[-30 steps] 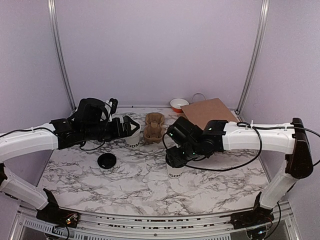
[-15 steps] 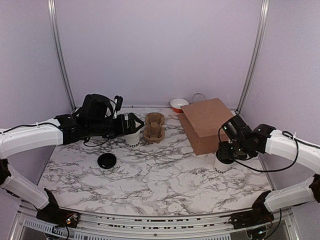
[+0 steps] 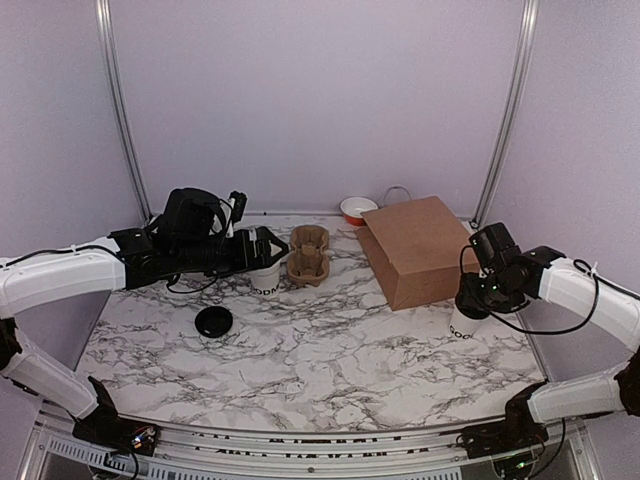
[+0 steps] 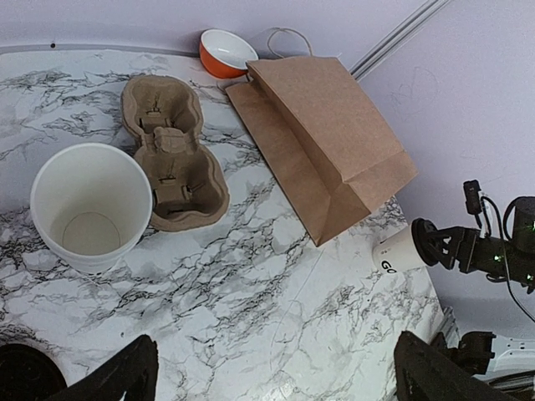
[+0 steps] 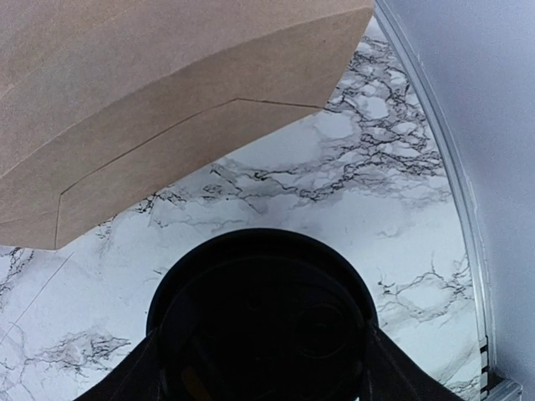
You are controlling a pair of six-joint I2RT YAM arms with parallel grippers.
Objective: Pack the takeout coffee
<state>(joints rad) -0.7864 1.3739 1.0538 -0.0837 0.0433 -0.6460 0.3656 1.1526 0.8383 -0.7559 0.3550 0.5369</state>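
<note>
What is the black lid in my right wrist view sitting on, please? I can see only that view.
Observer: It caps the takeout coffee, a white lettered cup that the right gripper grips at its top, right of the paper bag.
Operator: Thank you. Is there another cup?
Observer: Yes, an open, empty white cup stands beside the pulp tray, left of the bag.
Operator: Is the left gripper holding it?
Observer: No, the left gripper hovers near it with jaws wide open, holding nothing.
</note>
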